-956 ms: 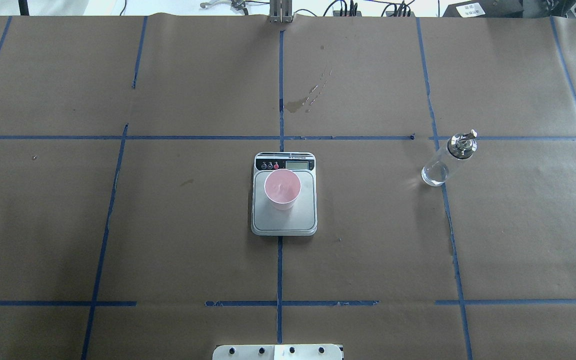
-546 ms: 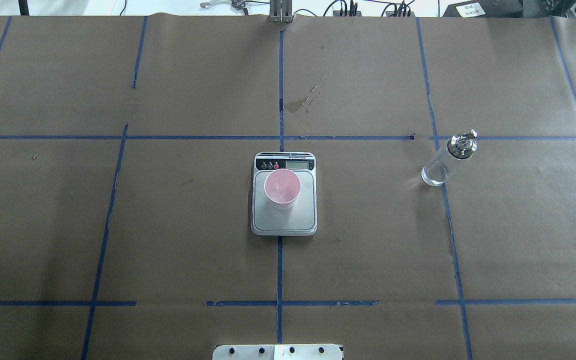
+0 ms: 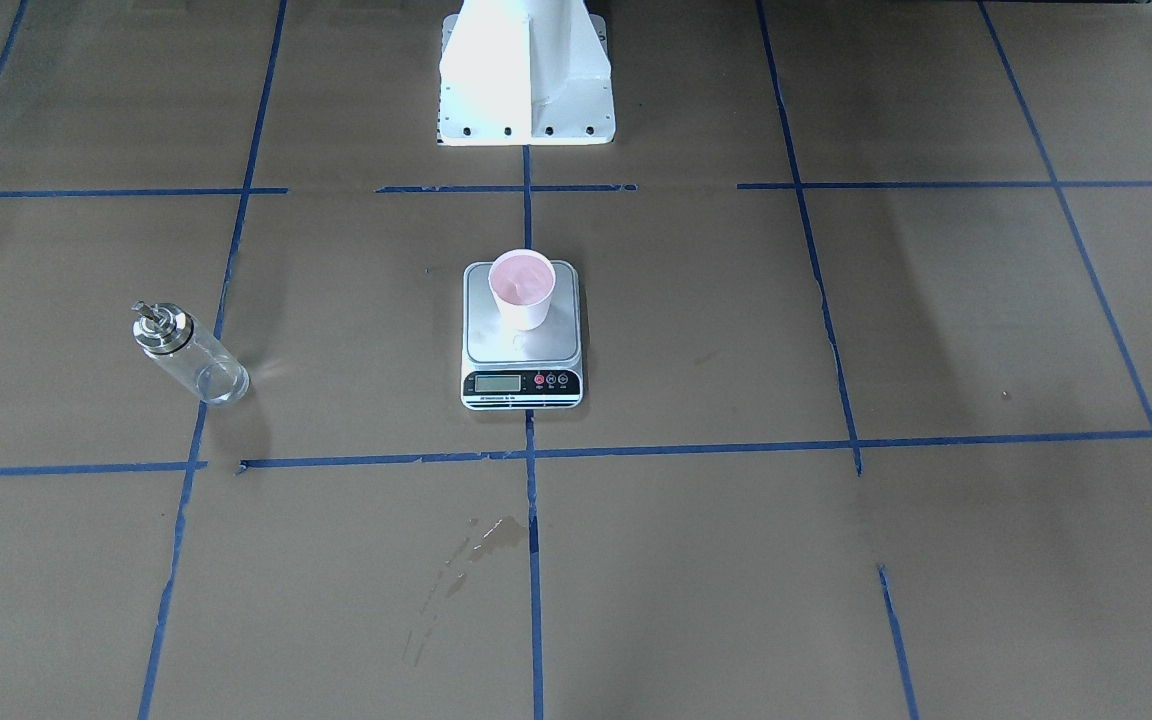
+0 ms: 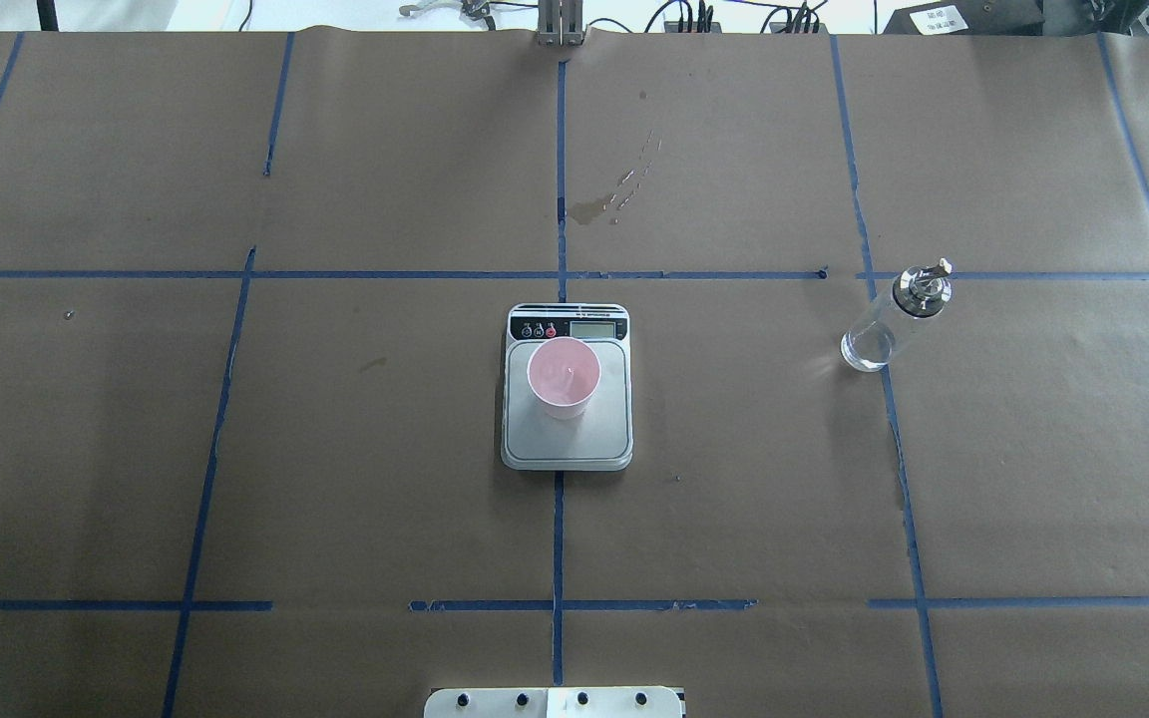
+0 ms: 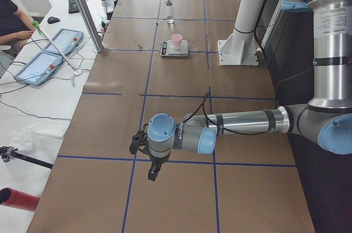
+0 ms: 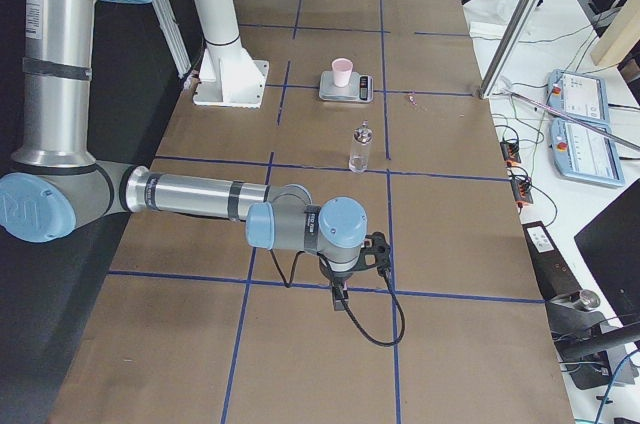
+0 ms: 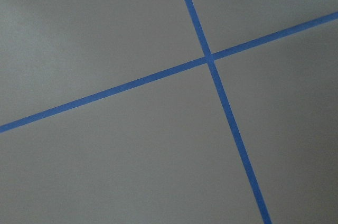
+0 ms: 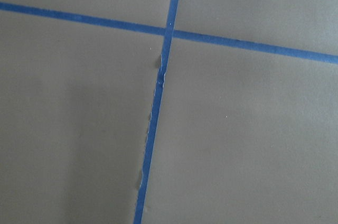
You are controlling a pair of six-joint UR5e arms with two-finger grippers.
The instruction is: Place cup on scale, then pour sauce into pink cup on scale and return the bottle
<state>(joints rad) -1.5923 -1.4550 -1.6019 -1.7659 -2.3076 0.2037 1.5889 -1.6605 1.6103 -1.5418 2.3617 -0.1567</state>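
Observation:
The cup (image 4: pixel 564 377), white outside and pink inside, stands upright on the middle of the scale's plate; it also shows in the front view (image 3: pixel 523 285). The clear glass bottle (image 4: pixel 889 319) with its metal spout stands upright on the table, far to the scale's right in the overhead view. Both arms are off at the table's ends. My left gripper (image 5: pixel 153 172) shows only in the left side view, my right gripper (image 6: pixel 340 299) only in the right side view. I cannot tell whether either is open or shut. Both wrist views show only paper and blue tape.
A wet stain (image 4: pixel 594 207) marks the brown paper beyond the scale. The robot's white base (image 3: pixel 526 75) stands at the table's near edge. Beside the table, a side bench holds tablets (image 5: pixel 55 51), with a person at it.

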